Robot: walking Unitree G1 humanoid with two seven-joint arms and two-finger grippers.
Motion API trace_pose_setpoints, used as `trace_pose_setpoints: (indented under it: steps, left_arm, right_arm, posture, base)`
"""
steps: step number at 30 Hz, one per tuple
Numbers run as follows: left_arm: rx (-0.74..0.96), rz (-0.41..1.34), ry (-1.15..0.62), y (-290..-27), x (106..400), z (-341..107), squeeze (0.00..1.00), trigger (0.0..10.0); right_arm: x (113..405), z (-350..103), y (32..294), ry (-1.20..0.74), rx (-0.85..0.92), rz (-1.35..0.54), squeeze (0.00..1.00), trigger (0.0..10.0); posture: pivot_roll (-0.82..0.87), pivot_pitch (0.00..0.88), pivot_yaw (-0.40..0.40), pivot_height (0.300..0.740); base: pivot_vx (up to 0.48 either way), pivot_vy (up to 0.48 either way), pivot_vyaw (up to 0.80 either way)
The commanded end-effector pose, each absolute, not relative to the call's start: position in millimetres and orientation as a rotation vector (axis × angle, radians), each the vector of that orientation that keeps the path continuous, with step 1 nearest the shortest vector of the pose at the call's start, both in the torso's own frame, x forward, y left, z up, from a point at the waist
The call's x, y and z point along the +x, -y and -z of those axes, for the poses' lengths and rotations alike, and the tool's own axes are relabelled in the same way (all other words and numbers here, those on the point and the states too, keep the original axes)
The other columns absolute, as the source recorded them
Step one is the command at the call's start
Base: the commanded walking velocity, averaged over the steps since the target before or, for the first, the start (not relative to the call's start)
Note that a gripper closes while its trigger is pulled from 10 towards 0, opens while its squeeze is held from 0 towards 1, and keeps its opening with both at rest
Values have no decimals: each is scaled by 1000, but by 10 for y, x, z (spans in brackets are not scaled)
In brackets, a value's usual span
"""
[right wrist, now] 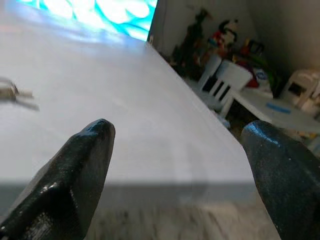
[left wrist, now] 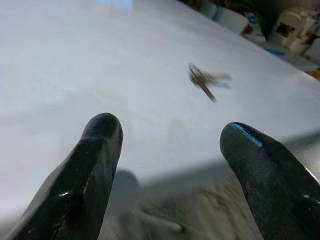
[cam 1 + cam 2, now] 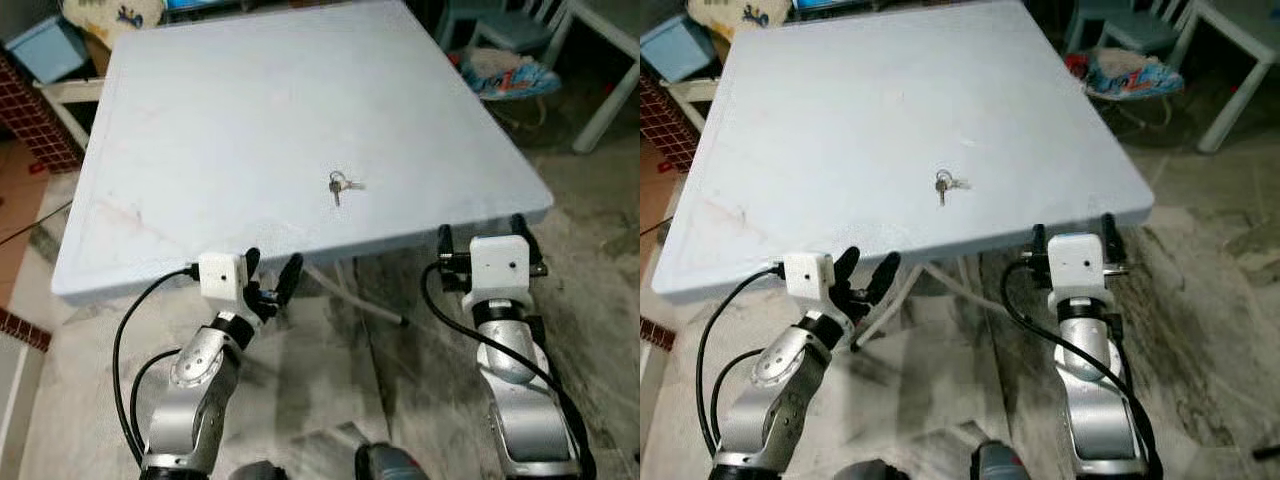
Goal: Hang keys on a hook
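Where pale table (image 3: 200,130) ends, mottled floor (image 3: 330,380); keys (image 3: 339,185) lie near edge.

I stood in a lived-in home: a pale desk (image 3: 250,120) on a stained marble floor (image 3: 320,370), small white children's chairs (image 1: 222,82) and a cluster of toys (image 1: 227,37) crowded against the wall.
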State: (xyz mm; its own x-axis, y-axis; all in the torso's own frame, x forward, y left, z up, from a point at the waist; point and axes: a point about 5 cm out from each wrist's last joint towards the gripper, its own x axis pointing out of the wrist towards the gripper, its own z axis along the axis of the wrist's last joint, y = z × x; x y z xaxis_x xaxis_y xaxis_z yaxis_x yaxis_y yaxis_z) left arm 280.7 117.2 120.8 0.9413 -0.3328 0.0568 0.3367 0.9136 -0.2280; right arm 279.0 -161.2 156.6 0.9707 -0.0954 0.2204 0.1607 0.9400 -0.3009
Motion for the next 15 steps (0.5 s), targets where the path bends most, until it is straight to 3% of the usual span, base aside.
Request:
trace_pose_setpoints:
  steps: [1,15]
  left_arm:
    - [-194,296,43,-1293,2817,-1251,0,10000]
    - [-120,211,106,-1415,2795,-1358,0,10000]
  right_arm:
    - [2781,-1612,1543,230,-313,111,0,10000]
    - [2807,-1641,1441,228,-233,25,0,10000]
  posture:
    - [-79,196,51,740]
    - [-72,206,54,740]
  base:
    - [349,0,0]
    - [0,0,0]
